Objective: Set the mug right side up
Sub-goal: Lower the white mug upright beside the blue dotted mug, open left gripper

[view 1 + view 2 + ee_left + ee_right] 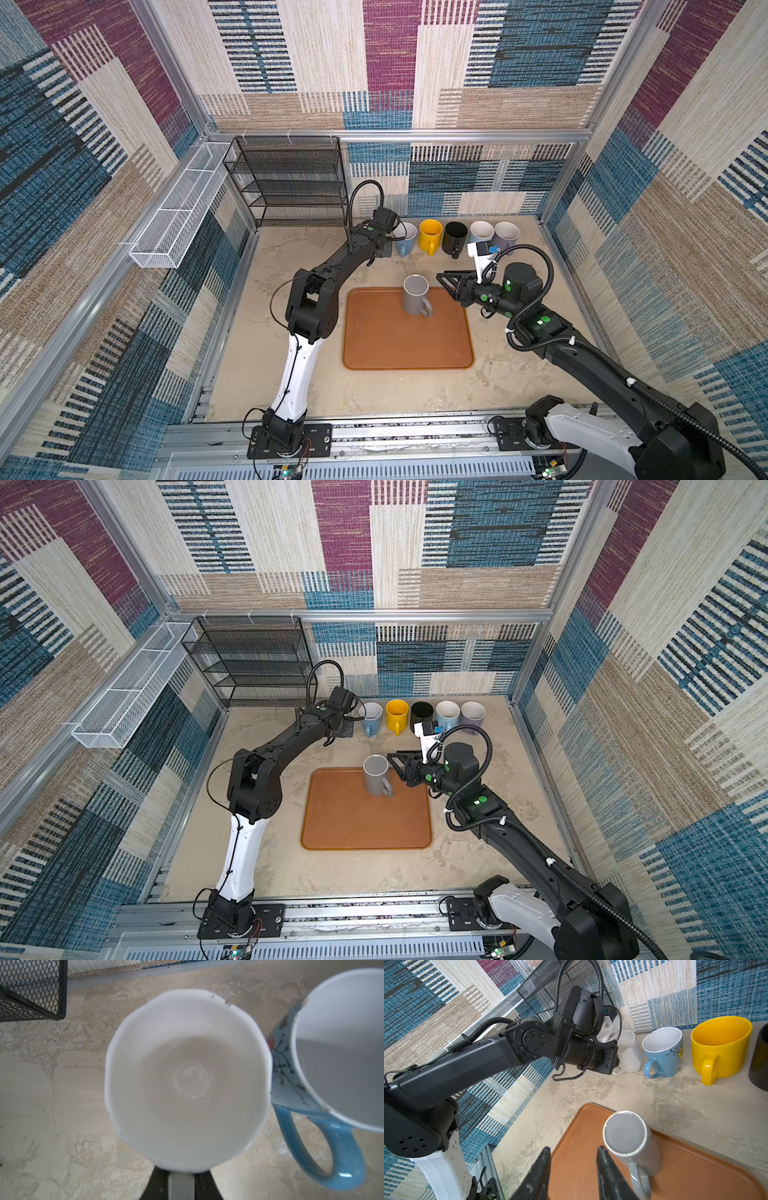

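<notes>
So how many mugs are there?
7: gray mug on the tray; along the back wall, white mug in the left gripper, blue mug, yellow mug, black mug, pale blue mug, lavender mug.

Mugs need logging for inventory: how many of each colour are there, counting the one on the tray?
Grey: 1, the grey mug
White: 1, the white mug
Blue: 2, the blue mug and the pale blue mug
Yellow: 1, the yellow mug
Black: 1, the black mug
Lavender: 1, the lavender mug
Total: 7
</notes>
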### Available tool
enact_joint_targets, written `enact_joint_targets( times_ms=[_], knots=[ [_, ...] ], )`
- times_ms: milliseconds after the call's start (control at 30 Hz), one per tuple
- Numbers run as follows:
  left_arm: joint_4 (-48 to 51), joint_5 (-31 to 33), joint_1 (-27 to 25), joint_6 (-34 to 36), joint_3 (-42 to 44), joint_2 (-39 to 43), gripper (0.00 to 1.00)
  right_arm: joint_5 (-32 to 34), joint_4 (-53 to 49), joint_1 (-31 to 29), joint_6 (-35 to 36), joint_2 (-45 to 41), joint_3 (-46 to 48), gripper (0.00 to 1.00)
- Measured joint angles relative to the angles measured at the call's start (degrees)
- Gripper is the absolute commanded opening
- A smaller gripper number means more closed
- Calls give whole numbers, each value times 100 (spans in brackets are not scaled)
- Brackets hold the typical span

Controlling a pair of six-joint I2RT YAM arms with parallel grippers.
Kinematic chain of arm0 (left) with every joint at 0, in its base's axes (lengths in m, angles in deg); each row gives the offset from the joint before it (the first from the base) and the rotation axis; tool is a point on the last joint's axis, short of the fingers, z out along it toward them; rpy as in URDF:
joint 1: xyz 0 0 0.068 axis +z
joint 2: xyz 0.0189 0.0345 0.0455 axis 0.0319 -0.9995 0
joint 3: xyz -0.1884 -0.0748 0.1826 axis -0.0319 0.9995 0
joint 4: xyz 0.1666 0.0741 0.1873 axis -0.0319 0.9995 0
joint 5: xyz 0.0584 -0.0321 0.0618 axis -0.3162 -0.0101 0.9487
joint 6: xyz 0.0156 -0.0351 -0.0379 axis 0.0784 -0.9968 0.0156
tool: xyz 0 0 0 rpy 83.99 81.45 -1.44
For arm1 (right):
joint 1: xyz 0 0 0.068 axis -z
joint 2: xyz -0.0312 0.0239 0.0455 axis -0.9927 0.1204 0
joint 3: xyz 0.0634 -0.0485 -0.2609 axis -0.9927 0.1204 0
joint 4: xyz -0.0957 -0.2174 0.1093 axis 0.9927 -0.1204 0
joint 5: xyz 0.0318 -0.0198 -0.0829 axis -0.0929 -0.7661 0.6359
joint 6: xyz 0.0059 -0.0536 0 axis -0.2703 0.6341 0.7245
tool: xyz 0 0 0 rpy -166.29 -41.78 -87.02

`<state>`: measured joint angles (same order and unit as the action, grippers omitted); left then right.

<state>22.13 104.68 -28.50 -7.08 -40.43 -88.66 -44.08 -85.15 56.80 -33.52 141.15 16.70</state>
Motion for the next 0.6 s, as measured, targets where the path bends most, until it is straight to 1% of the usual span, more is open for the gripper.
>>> enact_joint_targets(
  times_ms=[333, 467, 600],
  knots=[
    [57, -22, 0, 0, 0, 26, 0, 50, -35, 0, 0, -76, 0, 40],
    [157, -37, 2, 0, 2, 59, 2, 50, -39, 0, 0, -90, 0, 40],
    [278, -57, 2, 0, 7, 101, 10, 50, -42, 0, -2, -94, 0, 40]
  ],
)
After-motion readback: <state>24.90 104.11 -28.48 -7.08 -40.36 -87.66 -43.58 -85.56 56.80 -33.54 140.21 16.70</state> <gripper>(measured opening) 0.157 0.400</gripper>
